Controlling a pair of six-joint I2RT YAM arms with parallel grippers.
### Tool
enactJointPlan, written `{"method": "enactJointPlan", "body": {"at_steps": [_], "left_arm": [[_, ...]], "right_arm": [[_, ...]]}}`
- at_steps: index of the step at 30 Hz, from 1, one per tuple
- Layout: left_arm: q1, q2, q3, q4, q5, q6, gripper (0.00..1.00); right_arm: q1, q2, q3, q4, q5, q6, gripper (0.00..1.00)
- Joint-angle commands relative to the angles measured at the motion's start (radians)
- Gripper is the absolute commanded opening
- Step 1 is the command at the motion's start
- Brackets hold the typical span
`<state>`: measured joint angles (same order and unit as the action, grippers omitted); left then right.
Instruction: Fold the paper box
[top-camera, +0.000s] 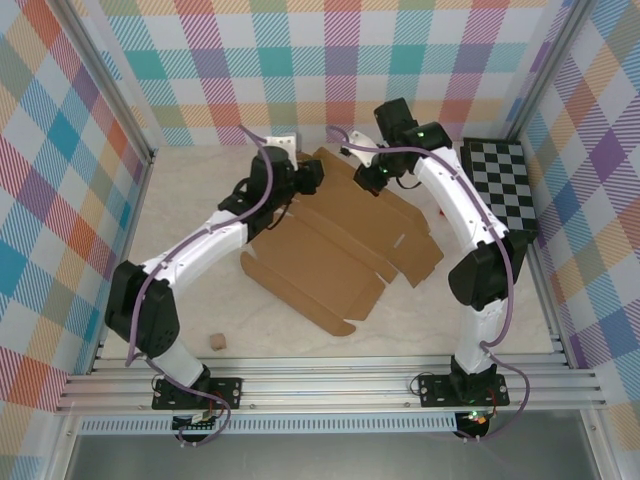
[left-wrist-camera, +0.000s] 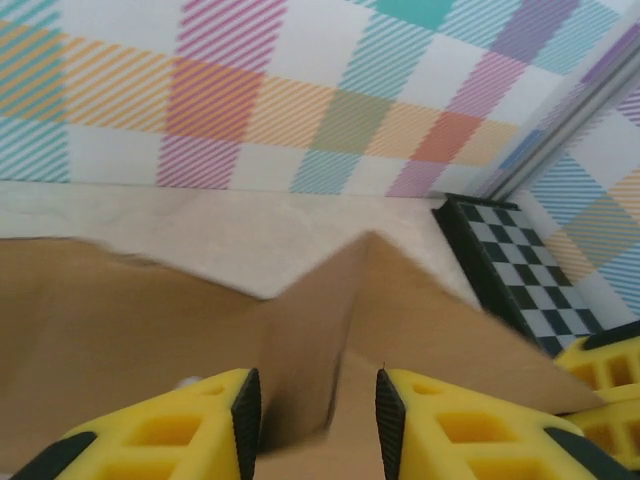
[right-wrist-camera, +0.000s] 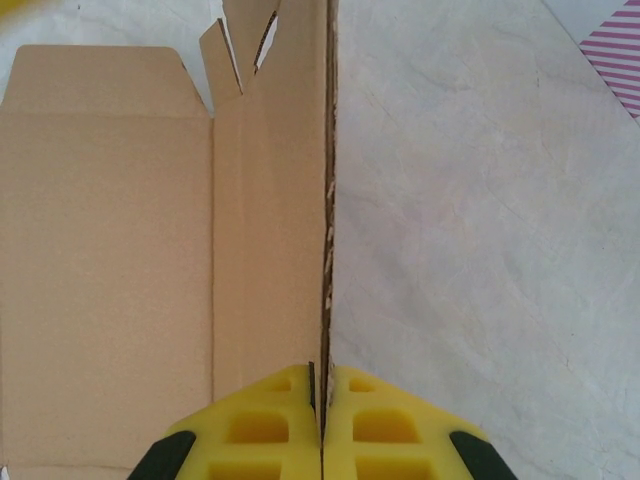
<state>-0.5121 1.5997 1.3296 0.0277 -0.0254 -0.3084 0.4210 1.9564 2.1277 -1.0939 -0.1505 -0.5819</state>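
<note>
Your right claw (right-wrist-camera: 322, 398) is clamped on a thin, upright edge of the paper box (right-wrist-camera: 110, 260), a brown cardboard sheet whose flat panels spread to the left of that claw and ahead of it, with bare table (right-wrist-camera: 480, 200) on its right. Your left claw (left-wrist-camera: 318, 412) has its yellow fingers (left-wrist-camera: 180, 435) apart, with a raised fold of the cardboard running between them and on ahead. The checkered board (left-wrist-camera: 510, 270) lies ahead of that claw and to its right.
</note>
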Motion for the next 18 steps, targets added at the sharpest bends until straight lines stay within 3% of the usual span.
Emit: {"method": "enactJointPlan", "body": {"at_steps": [1, 3, 6, 11, 18], "left_arm": [[0.103, -0.145, -0.082, -0.054, 0.12, 0.069, 0.52], [0.139, -0.197, -0.171, -0.039, 0.214, 0.164, 0.6], [0.178, -0.223, -0.318, 0.011, 0.312, 0.268, 0.6], [0.21, -0.202, -0.511, 0.248, 0.493, 0.382, 0.64], [0.231, 0.016, -0.387, 0.209, 0.447, 0.433, 0.66]], "right_arm": [[-0.015, -0.043, -0.011, 0.007, -0.028, -0.017, 0.0], [-0.022, -0.047, -0.016, 0.001, -0.036, -0.032, 0.0], [-0.031, -0.052, -0.017, -0.013, -0.047, -0.05, 0.0], [-0.037, -0.058, -0.026, -0.029, -0.072, -0.055, 0.0], [-0.037, -0.089, -0.085, -0.017, -0.13, -0.049, 0.0]]}}
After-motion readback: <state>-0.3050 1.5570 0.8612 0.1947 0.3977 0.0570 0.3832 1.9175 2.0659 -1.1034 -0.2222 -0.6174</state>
